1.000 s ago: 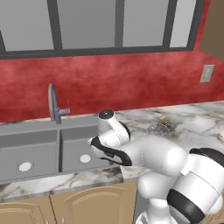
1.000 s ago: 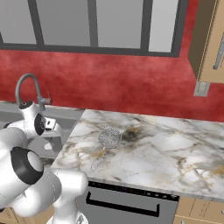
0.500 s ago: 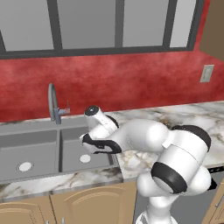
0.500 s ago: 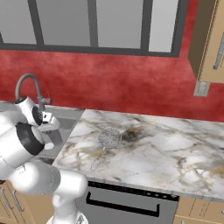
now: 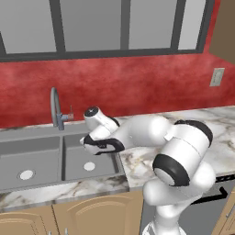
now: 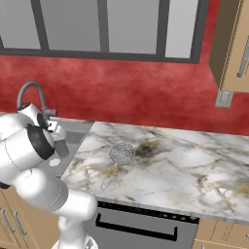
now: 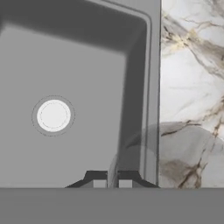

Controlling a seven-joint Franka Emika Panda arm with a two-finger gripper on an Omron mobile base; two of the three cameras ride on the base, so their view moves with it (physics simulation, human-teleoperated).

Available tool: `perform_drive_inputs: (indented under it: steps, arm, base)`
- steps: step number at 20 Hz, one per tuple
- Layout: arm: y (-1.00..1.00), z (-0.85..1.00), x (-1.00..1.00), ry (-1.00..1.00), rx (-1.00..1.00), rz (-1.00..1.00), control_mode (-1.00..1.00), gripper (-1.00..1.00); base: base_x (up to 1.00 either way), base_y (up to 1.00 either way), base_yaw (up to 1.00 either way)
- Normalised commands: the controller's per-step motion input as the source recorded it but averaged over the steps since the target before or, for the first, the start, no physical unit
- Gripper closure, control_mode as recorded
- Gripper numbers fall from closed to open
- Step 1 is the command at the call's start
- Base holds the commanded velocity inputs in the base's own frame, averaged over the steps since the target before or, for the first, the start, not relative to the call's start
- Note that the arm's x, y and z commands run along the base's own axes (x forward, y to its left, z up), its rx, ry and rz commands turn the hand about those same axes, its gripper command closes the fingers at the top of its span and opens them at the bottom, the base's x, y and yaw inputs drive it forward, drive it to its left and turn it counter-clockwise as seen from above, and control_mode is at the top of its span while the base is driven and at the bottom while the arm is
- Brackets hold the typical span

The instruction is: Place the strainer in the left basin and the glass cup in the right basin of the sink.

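Glass cup [image 7: 144, 153] showed as a faint clear curved shape at the tips of the pincer [image 7: 112, 183], whose two dark fingers were drawn almost together, seemingly pinching its thin wall. I could faintly make out the glass itself from the right base camera. The pincer [image 5: 89, 144] hung over the right basin [image 5: 103, 160] of the sink [image 5: 62, 156], close to that basin's right wall, next to the marble desk [image 6: 170, 165]. Below it, the round pale drain [image 7: 53, 115] lay bare on the grey basin floor. The left basin [image 5: 27, 153] sat across the divider, with its own pale drain. The curved grey faucet [image 5: 56, 108] stood at the back edge of the sink, just behind the arm. The strainer [image 6: 121, 152] rested on the desk well to the right of the sink, its thin handle pointing toward the front edge.
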Motion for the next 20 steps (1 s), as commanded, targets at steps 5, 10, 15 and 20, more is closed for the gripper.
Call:
perform_drive_inputs:
  steps: [5, 10, 15, 20]
  arm:
    - [0.05, -0.20, 0.19, 0.00, 0.00, 0.00, -1.00, 1.00]
    - [0.02, -0.29, 0.17, 0.00, 0.05, 0.00, -1.00, 1.00]
    - [0.05, -0.28, 0.26, 0.00, 0.05, 0.00, -1.00, 1.00]
    - [0.18, -0.18, 0.35, 0.00, 0.00, 0.00, -1.00, 1.00]
  base:
    - [0.00, 0.00, 0.00]
    - [0.00, 0.00, 0.00]
    - [0.00, 0.00, 0.00]
    - [0.00, 0.00, 0.00]
